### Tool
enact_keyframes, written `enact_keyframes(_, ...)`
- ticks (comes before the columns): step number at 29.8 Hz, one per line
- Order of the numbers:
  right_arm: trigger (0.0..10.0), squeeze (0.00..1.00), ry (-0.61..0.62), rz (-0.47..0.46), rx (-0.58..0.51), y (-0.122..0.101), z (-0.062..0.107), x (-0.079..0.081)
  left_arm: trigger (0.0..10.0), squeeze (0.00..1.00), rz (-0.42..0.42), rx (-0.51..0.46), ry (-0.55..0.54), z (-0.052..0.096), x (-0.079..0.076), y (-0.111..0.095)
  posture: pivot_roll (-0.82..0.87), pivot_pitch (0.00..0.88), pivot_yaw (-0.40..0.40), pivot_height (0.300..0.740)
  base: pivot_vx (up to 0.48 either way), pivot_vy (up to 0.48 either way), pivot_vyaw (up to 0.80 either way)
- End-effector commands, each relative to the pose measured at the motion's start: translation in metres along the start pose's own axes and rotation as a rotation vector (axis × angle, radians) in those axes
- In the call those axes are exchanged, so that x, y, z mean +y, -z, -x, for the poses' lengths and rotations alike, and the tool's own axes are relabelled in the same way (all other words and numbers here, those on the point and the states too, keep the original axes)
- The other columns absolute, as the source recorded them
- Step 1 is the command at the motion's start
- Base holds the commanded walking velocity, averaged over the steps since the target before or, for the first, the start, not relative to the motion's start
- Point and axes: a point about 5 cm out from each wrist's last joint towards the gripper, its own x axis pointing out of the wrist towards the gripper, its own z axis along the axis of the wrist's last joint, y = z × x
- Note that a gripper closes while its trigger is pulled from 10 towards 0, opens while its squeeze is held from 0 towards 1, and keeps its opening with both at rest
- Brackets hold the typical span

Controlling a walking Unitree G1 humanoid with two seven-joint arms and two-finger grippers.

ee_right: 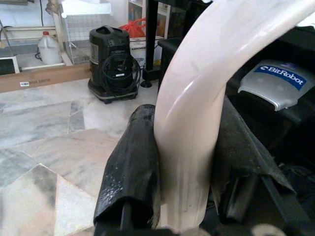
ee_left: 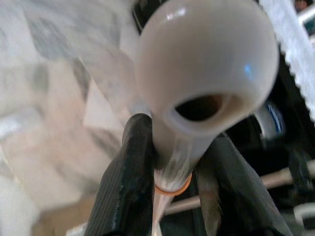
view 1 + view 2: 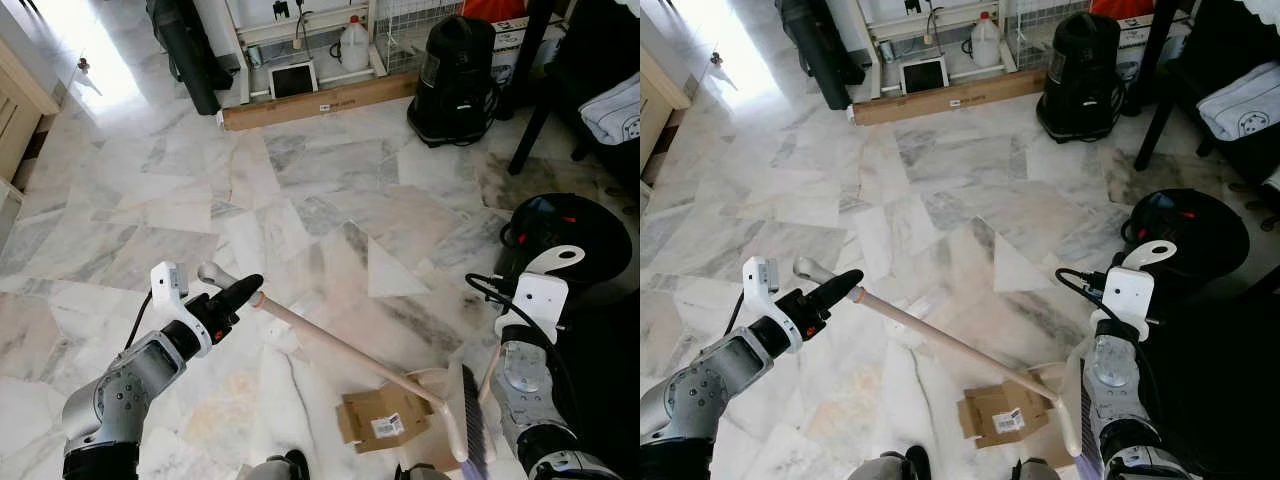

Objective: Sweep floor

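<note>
Gripping broom handle (image 3: 340, 345) – left hand (image 3: 243, 292), dustpan handle (image 1: 197, 113) – right hand (image 1: 184, 162), open marble beyond.

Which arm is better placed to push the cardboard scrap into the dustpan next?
Left. The left tool is shut on the broom handle, whose bristles sit right beside the cardboard scrap. The right tool is shut on the dustpan handle.

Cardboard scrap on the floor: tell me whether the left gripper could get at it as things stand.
Probably not. The left gripper is shut on the broom handle, well up-floor from the cardboard scrap, which lies by the broom head. Bare floor lies between them, but the gripper would have to let go first.
</note>
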Motion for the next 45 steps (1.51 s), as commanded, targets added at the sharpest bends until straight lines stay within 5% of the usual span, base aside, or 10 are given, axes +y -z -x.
enact_keyframes(1, 10.0, 0.00, -0.039, 0.004, 0.098, 0.018, 0.013, 0.006, 10.0, 0.00, -0.023, -0.148, -0.030, 0.002, 0.001, -0.027, 0.12, 0.157, 0.141, 0.740, 0.000, 0.000, 0.00)
enact_keyframes(5, 10.0, 0.00, -0.039, 0.002, 0.101, 0.019, 0.014, 0.006, 10.0, 0.00, -0.066, -0.250, -0.091, 0.003, 0.003, -0.046, 0.12, 0.159, 0.142, 0.740, 0.000, 0.000, 0.00)
enact_keyframes(7, 10.0, 0.00, -0.040, 0.004, 0.102, 0.019, 0.014, 0.006, 10.0, 0.00, -0.157, -0.292, -0.158, 0.007, 0.004, -0.058, 0.12, 0.162, 0.142, 0.740, 0.000, 0.000, 0.00)
enact_keyframes(8, 10.0, 0.00, -0.042, 0.006, 0.104, 0.020, 0.015, 0.006, 10.0, 0.00, -0.271, -0.251, -0.185, 0.010, 0.004, -0.060, 0.12, 0.162, 0.142, 0.740, 0.000, 0.000, 0.00)
enact_keyframes(14, 10.0, 0.00, -0.047, 0.010, 0.108, 0.020, 0.015, 0.006, 10.0, 0.00, -0.412, -0.151, -0.218, 0.019, 0.010, -0.060, 0.12, 0.165, 0.142, 0.740, 0.000, 0.000, 0.00)
enact_keyframes(19, 10.0, 0.00, -0.055, 0.011, 0.116, 0.021, 0.015, 0.009, 10.0, 0.00, -0.583, 0.047, -0.227, 0.040, 0.027, -0.053, 0.13, 0.158, 0.140, 0.740, 0.000, 0.000, 0.00)
enact_keyframes(24, 10.0, 0.00, -0.059, 0.006, 0.116, 0.019, 0.013, 0.011, 10.0, 0.00, -0.620, 0.030, -0.263, 0.043, 0.030, -0.044, 0.14, 0.153, 0.140, 0.740, 0.000, 0.000, 0.00)
enact_keyframes(26, 10.0, 0.00, -0.061, 0.002, 0.116, 0.018, 0.013, 0.012, 10.0, 0.00, -0.685, -0.057, -0.372, 0.045, 0.034, -0.037, 0.14, 0.152, 0.138, 0.740, 0.000, 0.000, 0.00)
enact_keyframes(34, 10.0, 0.00, -0.067, 0.006, 0.108, 0.016, 0.010, 0.010, 10.0, 0.00, -0.653, -0.090, -0.368, 0.040, 0.024, -0.007, 0.12, 0.143, 0.128, 0.740, 0.000, 0.000, 0.00)
enact_keyframes(45, 10.0, 0.00, -0.059, 0.013, 0.107, 0.017, 0.010, 0.007, 10.0, 0.00, -0.661, -0.119, -0.358, 0.036, 0.022, -0.007, 0.13, 0.148, 0.131, 0.740, -0.090, 0.000, 0.00)
